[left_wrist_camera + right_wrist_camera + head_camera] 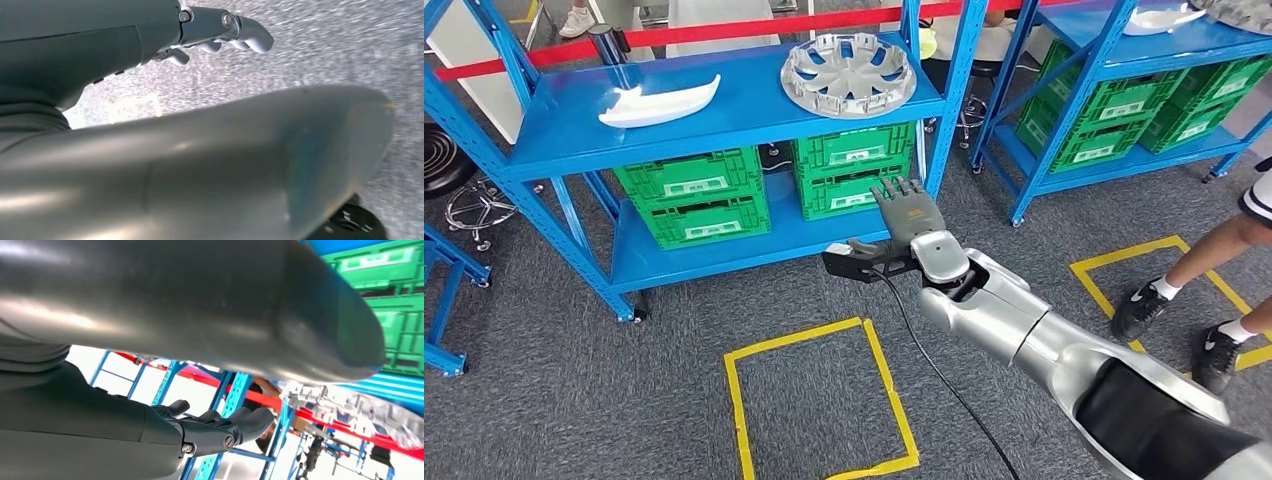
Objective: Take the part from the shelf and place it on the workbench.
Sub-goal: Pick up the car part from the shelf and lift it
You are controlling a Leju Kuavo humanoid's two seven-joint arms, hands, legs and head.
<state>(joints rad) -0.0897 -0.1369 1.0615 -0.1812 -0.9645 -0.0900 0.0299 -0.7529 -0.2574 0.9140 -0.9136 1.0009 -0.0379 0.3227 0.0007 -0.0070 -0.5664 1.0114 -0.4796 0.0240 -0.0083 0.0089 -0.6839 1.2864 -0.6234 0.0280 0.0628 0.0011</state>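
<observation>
Ribbed silver wheel cover [849, 73] lies on glossy blue shelf [724, 120].

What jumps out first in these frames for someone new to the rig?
The robot's silver right arm reaching in from the lower right, its right hand open in front of the blue shelf. On the shelf's top board lie a round silver wheel cover and, to its left, a white curved part; green crates fill the level below.
</observation>
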